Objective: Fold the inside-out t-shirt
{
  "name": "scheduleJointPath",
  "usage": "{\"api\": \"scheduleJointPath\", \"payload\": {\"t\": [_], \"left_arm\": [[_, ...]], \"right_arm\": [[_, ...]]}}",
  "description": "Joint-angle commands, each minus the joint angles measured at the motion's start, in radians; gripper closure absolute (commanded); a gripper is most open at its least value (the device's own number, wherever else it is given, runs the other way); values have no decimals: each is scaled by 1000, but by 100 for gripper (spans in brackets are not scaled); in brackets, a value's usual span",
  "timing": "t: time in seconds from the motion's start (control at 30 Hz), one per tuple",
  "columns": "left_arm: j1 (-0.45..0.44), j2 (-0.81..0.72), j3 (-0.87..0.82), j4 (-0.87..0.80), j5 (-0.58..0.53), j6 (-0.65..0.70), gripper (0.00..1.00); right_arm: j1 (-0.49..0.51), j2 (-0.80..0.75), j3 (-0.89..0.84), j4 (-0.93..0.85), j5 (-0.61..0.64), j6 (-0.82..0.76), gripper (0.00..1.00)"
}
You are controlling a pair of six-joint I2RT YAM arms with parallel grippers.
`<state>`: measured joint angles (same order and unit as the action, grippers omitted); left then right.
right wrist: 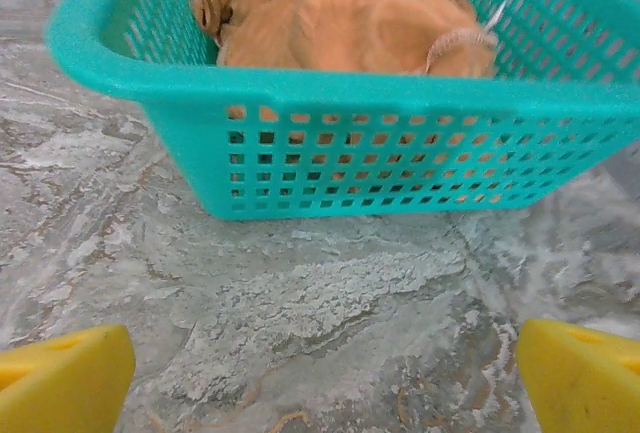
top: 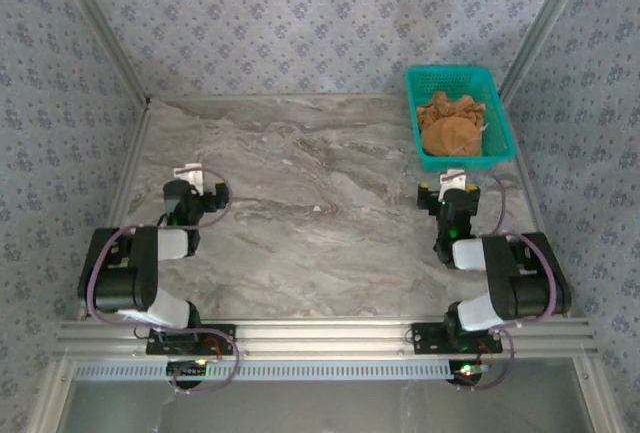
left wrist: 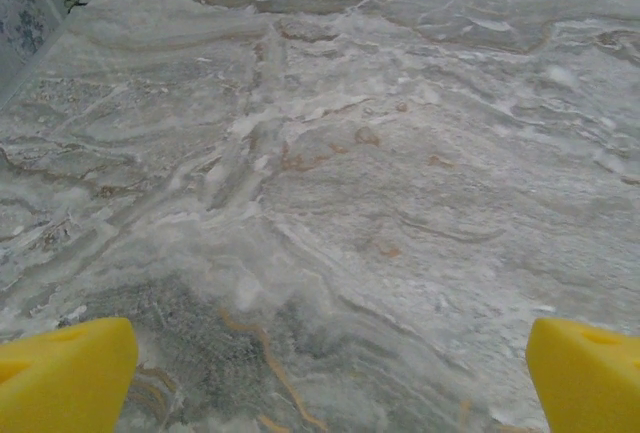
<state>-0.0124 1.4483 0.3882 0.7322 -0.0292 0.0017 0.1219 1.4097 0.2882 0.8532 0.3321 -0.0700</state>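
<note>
Closest to me, the two arms are bolted side by side on a metal rail [top: 320,338] at the near edge of the desk [top: 320,223]. Both arms are folded back, with their elbows low over the marble-patterned top.

The left claw [top: 197,177] hangs just above the left part of the desk. It is wide open and holds nothing. In the left wrist view its two yellow fingertips [left wrist: 65,373] stand far apart at the bottom corners, and between them there is only bare grey stone surface with brownish veins.

The right claw [top: 453,182] is on the right side and points toward the far right corner. It is also wide open and empty. In the right wrist view its yellow fingertips [right wrist: 60,378] are well apart, with bare desk between them.

Just beyond the right claw, not touching it, stands a teal plastic mesh basket [top: 503,143] on the desk. The t-shirt [top: 450,129] lies inside this basket as a crumpled tan-orange heap. It rises to about the rim, and its colour shows through the holes of the near wall. A small white bit [right wrist: 494,17], maybe a label, sticks up at the right side of the heap.

Behind all this, a wall [top: 300,13] with a small blue-grey pattern closes the far side.
</note>
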Motion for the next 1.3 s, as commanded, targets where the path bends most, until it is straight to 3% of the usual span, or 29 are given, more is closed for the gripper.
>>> {"api": "scheduleJointPath", "payload": {"t": [0.0, 0.03, 0.13, 0.2, 0.33, 0.4, 0.47, 0.6, 0.7, 0.8, 0.9, 1.03, 1.13, 1.27], "left_arm": [[-31, -255, 51, -325, -61, -9, 0], [-33, -326, 83, -444, -68, -37, 0], [-32, -464, 58, -524, -187, -248, 1], [-28, -515, 30, -550, -241, -315, 0], [-23, -519, 28, -591, -317, -371, 0], [-22, -498, 42, -639, -366, -421, 0], [-16, -478, 67, -727, -465, -522, 0], [1, -464, 80, -784, -525, -611, 0], [6, -460, 53, -714, -462, -604, 0], [7, -457, 34, -648, -403, -587, 0], [10, -457, 35, -648, -397, -579, 0], [12, -459, 35, -650, -404, -575, 0], [14, -463, 33, -652, -400, -577, 0], [16, -464, 34, -652, -394, -578, 0]], "right_arm": [[117, -181, 127, -318, 245, -64, 0], [134, -219, 205, -502, 256, -27, 0], [129, -241, 443, -882, 243, 127, 0], [121, -210, 597, -1127, 232, 370, 0], [2, -114, 748, -1106, -69, 635, 0], [-17, -44, 804, -1063, -121, 719, 0], [-13, 65, 921, -1103, -107, 773, 0], [-12, 288, 1206, -1352, -6, 898, 0], [-28, 415, 1350, -1489, 64, 947, 0], [-67, 515, 1425, -1529, 30, 992, 0], [-118, 616, 1477, -1565, -96, 1078, 7], [-147, 732, 1524, -1553, -207, 1138, 25], [-135, 772, 1583, -1582, -136, 1153, 27], [-130, 806, 1636, -1606, -95, 1154, 41]]}}
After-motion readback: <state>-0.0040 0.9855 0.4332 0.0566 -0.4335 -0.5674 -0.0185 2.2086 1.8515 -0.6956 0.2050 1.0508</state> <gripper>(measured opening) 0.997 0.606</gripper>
